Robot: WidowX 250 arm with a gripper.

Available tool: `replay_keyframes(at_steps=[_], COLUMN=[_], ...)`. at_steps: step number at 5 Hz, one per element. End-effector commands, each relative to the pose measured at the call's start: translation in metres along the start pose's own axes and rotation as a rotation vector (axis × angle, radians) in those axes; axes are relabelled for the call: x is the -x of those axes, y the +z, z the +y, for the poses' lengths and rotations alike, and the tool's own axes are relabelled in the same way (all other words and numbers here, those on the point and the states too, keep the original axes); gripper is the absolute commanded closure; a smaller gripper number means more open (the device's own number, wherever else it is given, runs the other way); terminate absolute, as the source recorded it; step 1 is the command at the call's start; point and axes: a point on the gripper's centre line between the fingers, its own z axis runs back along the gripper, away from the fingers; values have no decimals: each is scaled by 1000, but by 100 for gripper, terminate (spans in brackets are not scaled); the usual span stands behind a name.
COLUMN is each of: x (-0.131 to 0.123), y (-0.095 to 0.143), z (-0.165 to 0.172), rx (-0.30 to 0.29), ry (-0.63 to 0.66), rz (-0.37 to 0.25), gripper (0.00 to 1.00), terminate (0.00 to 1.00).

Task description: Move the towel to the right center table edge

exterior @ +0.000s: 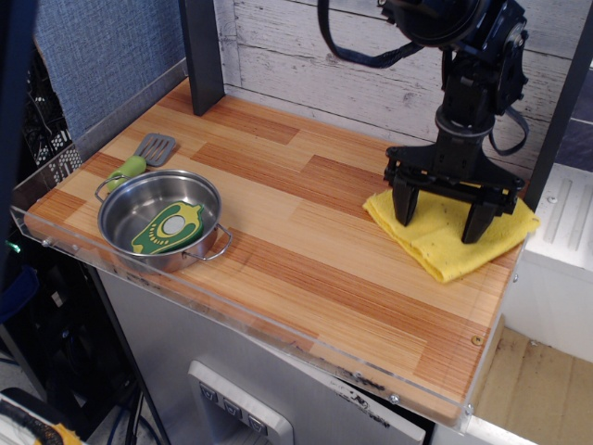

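My gripper [440, 211] stands upright over the towel [451, 239], fingers [405, 202] spread wide apart, their tips pressing down on the yellow cloth, one near its left side and one near its right. The towel lies flat at the right edge of the table [306, 250], toward the back of that edge, its right corner reaching the rim. It is a little rumpled, with one corner pointing toward the front edge. Well apart, near the front left corner, the steel pot [162, 221] holds a green-and-yellow toy [169, 228]. Just beyond the pot, by the left edge, lies a spatula [141, 158] with a green handle.
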Motion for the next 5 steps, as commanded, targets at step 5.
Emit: replay_keyframes(at_steps=[5], x=[8], y=[126], z=[-11], rx=[25], ry=[-33], rz=[-272], gripper=[0], terminate=[0])
